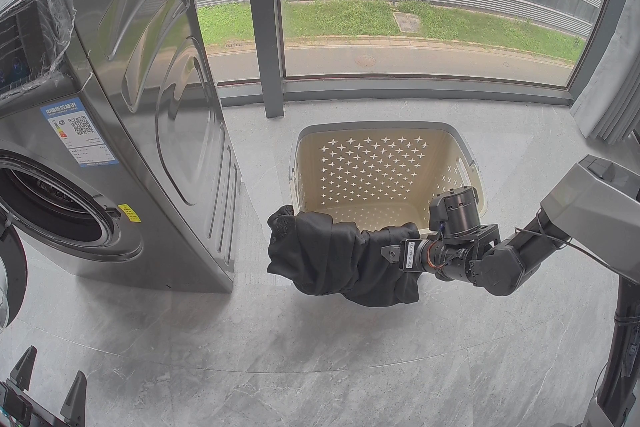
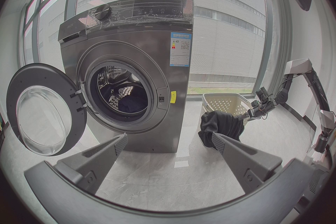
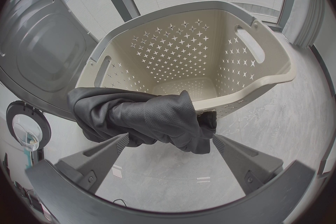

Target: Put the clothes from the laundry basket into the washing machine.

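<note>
Right gripper [image 3: 168,140]: open at a dark garment [image 3: 147,118]. The fabric is bunched between the fingertips, trails off to one side and hangs off the floor [image 1: 347,355]. Just beyond the fingertips is the cream laundry basket [image 3: 245,83], and the garment crosses its near rim. Farther out, past the garment's trailing end, stands the grey washing machine [image 1: 167,115].

Left gripper [image 2: 168,137]: low, fingers spread wide, facing the machine's front. Ahead of it the round door [image 2: 45,109] is swung open. Deeper in, dark cloth [image 2: 134,104] lies in the drum. The basket and draped garment are off to one side, well apart from this gripper.
</note>
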Available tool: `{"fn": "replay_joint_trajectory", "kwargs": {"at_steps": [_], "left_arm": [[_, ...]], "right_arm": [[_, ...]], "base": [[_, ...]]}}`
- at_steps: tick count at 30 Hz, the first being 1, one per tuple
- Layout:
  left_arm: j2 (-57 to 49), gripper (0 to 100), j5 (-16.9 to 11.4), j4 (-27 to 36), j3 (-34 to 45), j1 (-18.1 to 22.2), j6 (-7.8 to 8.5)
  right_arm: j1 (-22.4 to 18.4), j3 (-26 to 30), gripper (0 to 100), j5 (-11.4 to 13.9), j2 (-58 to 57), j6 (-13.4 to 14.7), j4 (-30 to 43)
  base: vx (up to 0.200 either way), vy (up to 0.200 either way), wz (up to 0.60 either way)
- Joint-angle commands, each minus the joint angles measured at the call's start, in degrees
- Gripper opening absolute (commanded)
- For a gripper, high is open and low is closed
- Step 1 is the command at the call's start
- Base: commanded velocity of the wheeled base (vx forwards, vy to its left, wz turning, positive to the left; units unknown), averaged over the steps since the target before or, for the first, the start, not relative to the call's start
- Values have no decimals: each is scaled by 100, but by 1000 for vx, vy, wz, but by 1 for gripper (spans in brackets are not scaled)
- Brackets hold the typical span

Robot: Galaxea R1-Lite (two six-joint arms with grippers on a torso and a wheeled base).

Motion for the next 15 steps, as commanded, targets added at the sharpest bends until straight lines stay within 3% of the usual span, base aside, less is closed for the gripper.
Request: {"fn": "replay_joint_trajectory", "kwargs": {"at_steps": [1, 15], "left_arm": [[-75, 100, -2, 0, 84, 1, -1], [-75, 100, -2, 0, 84, 1, -1]], "right_arm": [[-4, -162, 100, -6, 231, -3, -1], [-13, -804, 100, -14, 802, -3, -1]], "base": [[0, 0, 0], [0, 0, 0]]}}
